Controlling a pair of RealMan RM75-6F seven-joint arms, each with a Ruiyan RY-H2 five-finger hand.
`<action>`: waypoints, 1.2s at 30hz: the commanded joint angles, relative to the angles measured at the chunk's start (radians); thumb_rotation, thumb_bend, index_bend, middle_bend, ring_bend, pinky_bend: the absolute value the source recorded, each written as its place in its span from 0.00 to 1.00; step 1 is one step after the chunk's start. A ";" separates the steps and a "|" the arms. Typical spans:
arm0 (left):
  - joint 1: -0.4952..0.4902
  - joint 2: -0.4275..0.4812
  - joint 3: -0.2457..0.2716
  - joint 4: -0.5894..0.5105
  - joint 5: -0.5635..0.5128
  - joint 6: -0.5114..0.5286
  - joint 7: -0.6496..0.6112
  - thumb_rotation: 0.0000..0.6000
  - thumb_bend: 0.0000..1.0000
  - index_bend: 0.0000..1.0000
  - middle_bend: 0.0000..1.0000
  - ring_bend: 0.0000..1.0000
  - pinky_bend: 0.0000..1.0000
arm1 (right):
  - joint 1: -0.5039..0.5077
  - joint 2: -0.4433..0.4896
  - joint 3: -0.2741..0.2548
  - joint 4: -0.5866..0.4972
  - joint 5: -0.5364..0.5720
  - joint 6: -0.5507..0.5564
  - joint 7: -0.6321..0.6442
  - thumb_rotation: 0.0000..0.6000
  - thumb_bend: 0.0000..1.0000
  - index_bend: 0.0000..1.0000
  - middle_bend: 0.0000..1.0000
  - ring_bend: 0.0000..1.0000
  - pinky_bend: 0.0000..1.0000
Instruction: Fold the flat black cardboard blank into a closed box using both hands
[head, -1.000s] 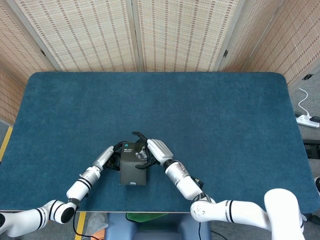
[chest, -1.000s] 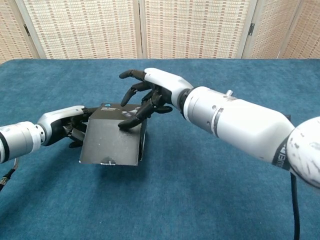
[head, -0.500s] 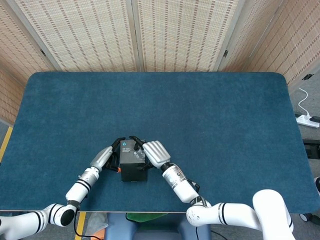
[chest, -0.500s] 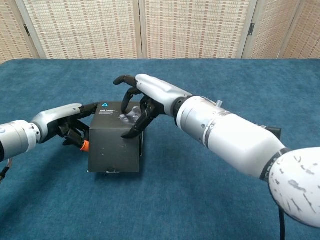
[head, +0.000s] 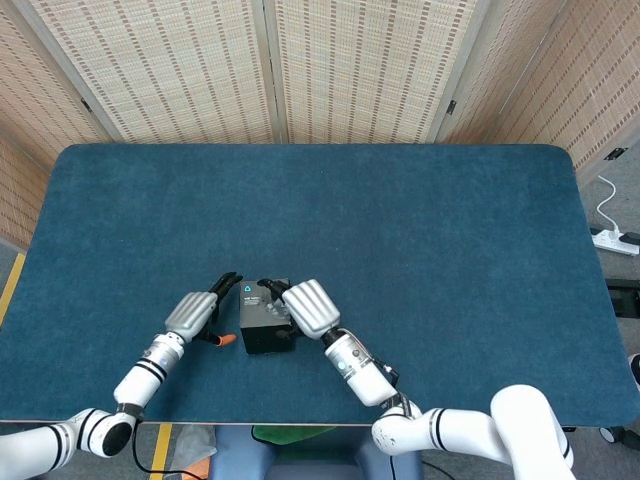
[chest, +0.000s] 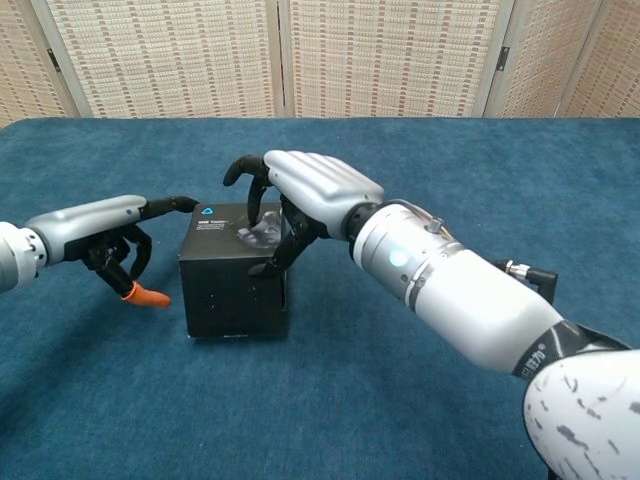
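Observation:
The black cardboard box (head: 262, 317) (chest: 235, 275) stands upright as a closed cube on the blue table, near the front edge, with a small blue logo on its top. My right hand (head: 306, 306) (chest: 305, 190) lies over the box from the right. Its fingers (chest: 268, 232) are bent down and curl over the top face, while the thumb reaches down by the near right corner. My left hand (head: 193, 314) (chest: 105, 228) hovers just left of the box with its fingers apart and nothing in it. One finger reaches toward the box's top left corner; whether it touches, I cannot tell.
The blue table (head: 400, 230) reaches far back and right. Its front edge runs just below the box in the head view. Woven screens (head: 270, 70) stand behind the table. A white power strip (head: 615, 240) lies on the floor at the right.
The box has tipped from leaning to standing square on the table. My left hand has let go and drawn back to the left. My right hand has come down over the top.

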 joint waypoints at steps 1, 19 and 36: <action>0.006 0.059 0.008 -0.062 0.002 0.025 0.067 1.00 0.20 0.00 0.00 0.65 0.88 | -0.005 -0.033 -0.054 0.091 -0.105 0.064 0.013 1.00 0.00 0.28 0.41 0.73 1.00; 0.052 0.179 -0.003 -0.195 0.003 0.142 0.228 1.00 0.20 0.00 0.00 0.64 0.88 | -0.005 -0.177 -0.156 0.508 -0.327 0.163 0.113 1.00 0.08 0.59 0.67 0.77 1.00; 0.096 0.171 -0.005 -0.190 0.023 0.219 0.271 1.00 0.20 0.00 0.00 0.60 0.86 | -0.017 -0.147 -0.112 0.500 -0.374 0.315 0.128 1.00 0.12 0.51 0.48 0.79 1.00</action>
